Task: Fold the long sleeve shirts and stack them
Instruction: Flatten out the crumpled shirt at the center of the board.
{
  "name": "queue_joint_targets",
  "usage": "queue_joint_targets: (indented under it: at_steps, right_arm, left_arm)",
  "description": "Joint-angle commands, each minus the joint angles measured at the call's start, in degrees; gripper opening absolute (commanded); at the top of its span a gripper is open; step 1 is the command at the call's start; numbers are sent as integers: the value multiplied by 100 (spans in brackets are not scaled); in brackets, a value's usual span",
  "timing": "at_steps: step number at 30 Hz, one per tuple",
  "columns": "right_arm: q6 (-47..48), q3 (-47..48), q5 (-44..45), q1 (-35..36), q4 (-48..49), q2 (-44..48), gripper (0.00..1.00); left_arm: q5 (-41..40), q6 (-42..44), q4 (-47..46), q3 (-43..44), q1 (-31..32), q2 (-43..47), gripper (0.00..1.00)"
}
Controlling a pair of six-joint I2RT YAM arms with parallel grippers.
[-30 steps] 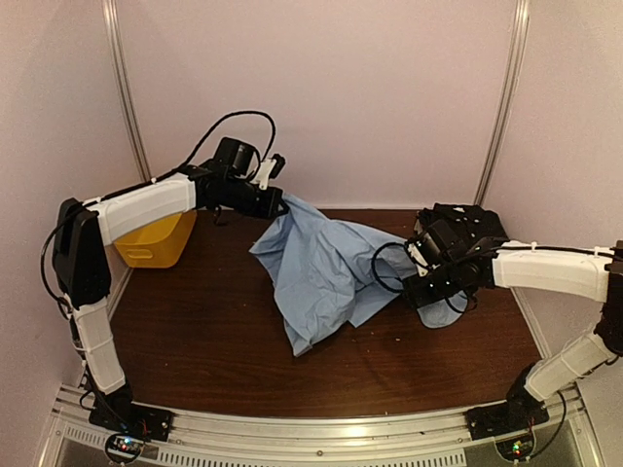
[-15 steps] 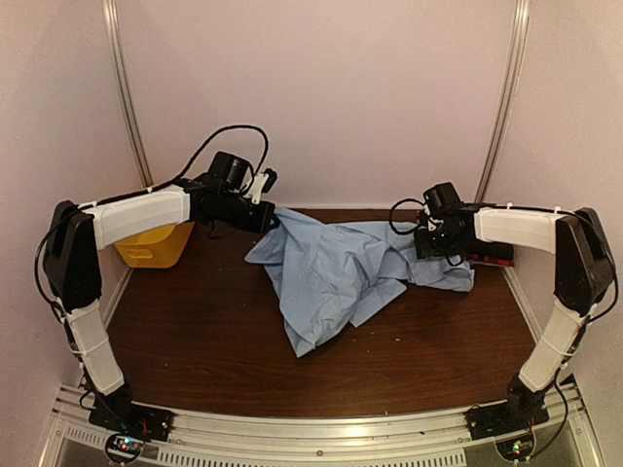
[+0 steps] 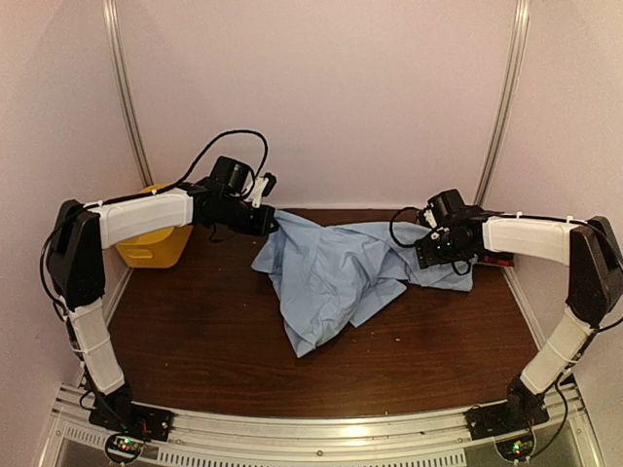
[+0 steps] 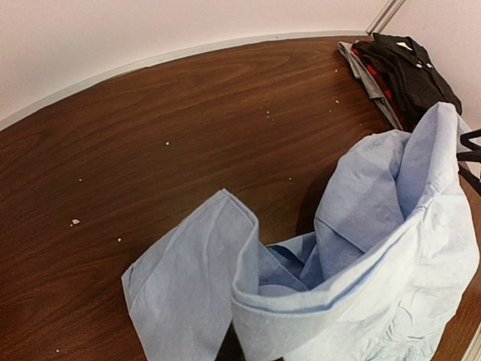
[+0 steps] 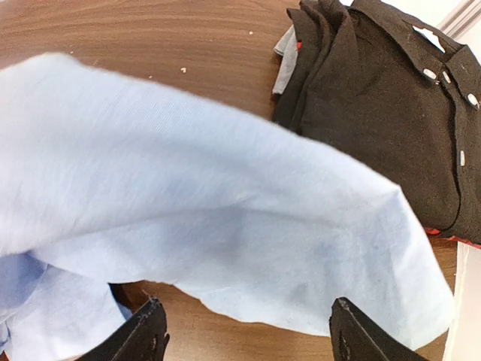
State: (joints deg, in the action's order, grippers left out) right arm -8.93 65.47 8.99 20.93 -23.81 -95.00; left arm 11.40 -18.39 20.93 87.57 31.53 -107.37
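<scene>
Nearest to us, the lower fold of the light blue shirt [image 3: 331,277] lies crumpled in the middle of the brown table [image 3: 195,350]. Further back, the shirt stretches between the two arms. The left pincer [image 3: 271,218] is closed on the shirt's far left corner; in its wrist view the cloth rises up to the camera. The right pincer [image 5: 246,308] stands wide open over the shirt's right end, and its fingers [image 5: 146,335] grip nothing. Behind it, at the far right edge, the black shirt [image 5: 391,98] lies folded on a red-edged one [image 4: 378,81]. A yellow basket [image 3: 156,245] stands at the far left.
</scene>
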Motion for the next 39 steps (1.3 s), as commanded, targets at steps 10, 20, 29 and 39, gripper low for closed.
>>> queue_joint_targets:
  at_steps: [10,20,29,39]
  right_arm:
    - [84,-779,914,722,1132,-61,80]
    - [153,-241,1781,1013,1135,-835,81]
    - [229,25,2453,1043,1148,-1187,71]
    - [256,-17,2826,1048,1028,-982,29]
  left_arm:
    - [358,-50,-256,278,-147,-29,0]
    - [439,-68,-258,278,-147,-3,0]
    - [431,-37,-247,256,-160,49,0]
    - [438,-11,-202,164,-208,211,0]
